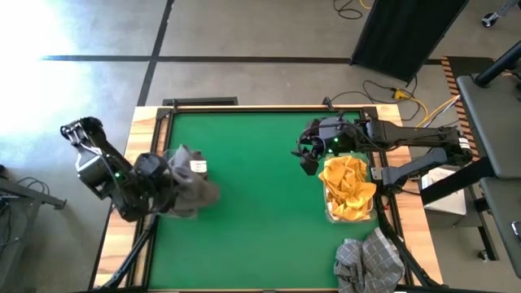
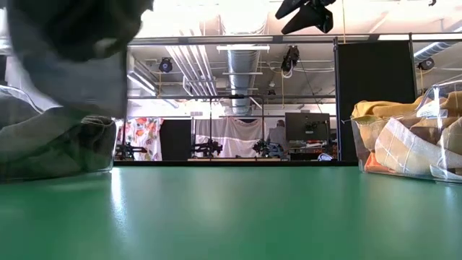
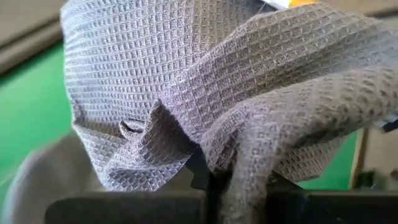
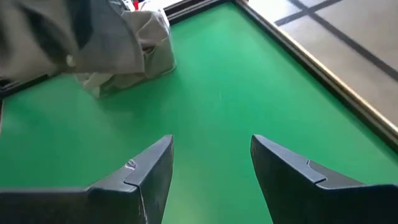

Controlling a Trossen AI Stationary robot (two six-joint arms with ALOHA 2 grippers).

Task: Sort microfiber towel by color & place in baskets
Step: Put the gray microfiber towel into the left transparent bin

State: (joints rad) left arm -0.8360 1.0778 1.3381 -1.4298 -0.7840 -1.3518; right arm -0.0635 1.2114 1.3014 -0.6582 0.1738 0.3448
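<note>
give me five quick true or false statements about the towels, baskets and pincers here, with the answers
1. The left pincer is shut on a grey towel. True.
2. The right pincer holds an orange towel. False: its fingers are open and empty, above the green table.
3. The basket on the right holds orange-yellow towels. True.
4. All grey towels are already in a basket. False: a grey towel pile lies loose on the table's near right corner.
5. The basket on the left holds orange towels. False: the low view shows grey cloth in it.
</note>
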